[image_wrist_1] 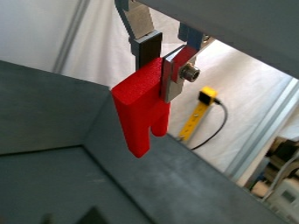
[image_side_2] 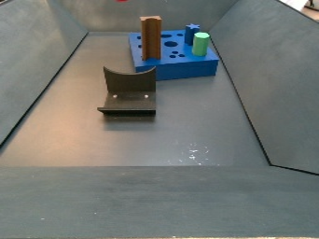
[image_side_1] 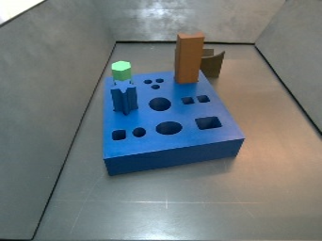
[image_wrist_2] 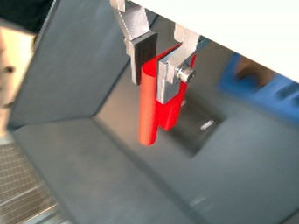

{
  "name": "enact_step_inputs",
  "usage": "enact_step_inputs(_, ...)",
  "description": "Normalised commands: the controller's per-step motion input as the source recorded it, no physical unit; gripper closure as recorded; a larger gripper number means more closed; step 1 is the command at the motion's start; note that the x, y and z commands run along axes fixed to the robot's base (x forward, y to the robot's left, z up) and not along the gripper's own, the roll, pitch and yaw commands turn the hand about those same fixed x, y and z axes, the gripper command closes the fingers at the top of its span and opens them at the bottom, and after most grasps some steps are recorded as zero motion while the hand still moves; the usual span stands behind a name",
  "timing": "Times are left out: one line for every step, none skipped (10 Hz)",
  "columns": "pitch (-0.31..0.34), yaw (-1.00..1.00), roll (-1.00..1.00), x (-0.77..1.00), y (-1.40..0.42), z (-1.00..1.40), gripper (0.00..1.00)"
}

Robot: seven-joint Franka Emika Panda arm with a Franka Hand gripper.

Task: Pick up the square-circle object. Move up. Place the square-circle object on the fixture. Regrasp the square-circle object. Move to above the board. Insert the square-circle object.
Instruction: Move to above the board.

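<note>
The grey bin floor [image_side_1: 164, 202] lay bare in front of the blue board [image_side_1: 170, 132], and in both side views you could see the board's round and square holes open except where the green hexagonal-topped peg [image_side_1: 120, 69], the dark blue peg [image_side_1: 123, 97] and a tall brown post stood. Behind the board rose the fixture [image_side_1: 191, 56], a dark angled piece, lower than the brown post on the board.

Neither side view showed the arm, so you could judge its place only from the wrist. There the gripper [image_wrist_1: 162, 66] hung well above the floor, its two silver plates clamped on the upper end of the square-circle object [image_wrist_1: 140, 114]. The red piece pointed down, with its stepped end lowest and nothing touching it but the pads.

The lift looked done, so the placing on the fixture was likely your step. To do it well, you needed to carry the piece over at that height, clear of the post's top and the standing pegs, and only then descend.

In the wrist view toward the board, the square-circle object [image_wrist_2: 149, 109] hung slightly off the line of the gripper [image_wrist_2: 159, 63]. So you should have lowered slowly, let the stepped end seat against the angled piece, and released only once it rested there.
</note>
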Motion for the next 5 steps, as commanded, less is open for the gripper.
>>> enact_step_inputs(-0.023,-0.03,-1.00,-0.57,-1.00,0.08,1.00)
enact_step_inputs(-0.042,-0.03,-1.00,-0.60,-1.00,0.09,1.00)
enact_step_inputs(-0.049,-0.03,-1.00,-0.62,-1.00,0.09,1.00)
enact_step_inputs(-0.064,-0.03,-1.00,-0.65,-1.00,0.08,1.00)
enact_step_inputs(-0.074,-0.03,-1.00,-0.68,-1.00,0.09,1.00)
